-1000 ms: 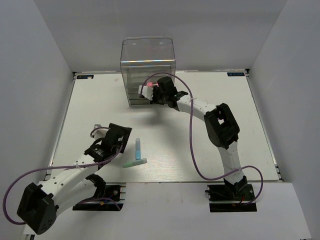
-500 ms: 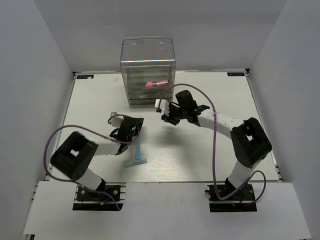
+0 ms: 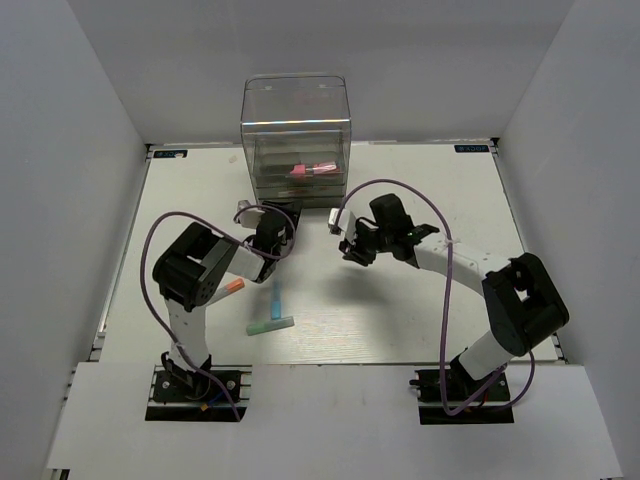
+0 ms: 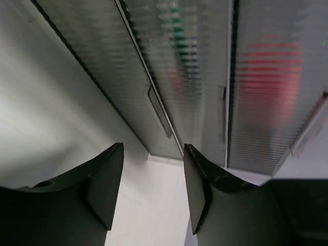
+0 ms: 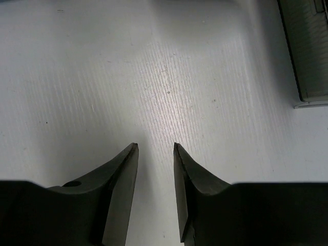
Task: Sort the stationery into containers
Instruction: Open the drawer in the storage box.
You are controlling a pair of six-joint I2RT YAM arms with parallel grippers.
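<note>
The clear box [image 3: 296, 120] with stacked see-through drawers [image 3: 300, 185] stands at the table's far middle. A pink marker [image 3: 312, 170] lies in an upper drawer. My left gripper [image 3: 278, 222] is open and empty, just in front of the drawers; the left wrist view shows the gripper [image 4: 152, 154] pointing at the ribbed drawer fronts [image 4: 200, 77]. My right gripper [image 3: 350, 240] is open and empty to the right of it, above bare table in its wrist view [image 5: 155, 146]. A light blue marker [image 3: 276, 297], a teal-green marker [image 3: 270, 326] and an orange-tipped pen [image 3: 232, 287] lie on the table near the left arm.
The box's lower corner [image 5: 307, 51] shows at the top right of the right wrist view. White walls close in the table on the left, right and far sides. Purple cables loop over both arms.
My right gripper left the pink marker in the drawer and drew back from the box. My left gripper swung from beside the blue marker up to the drawer fronts.
</note>
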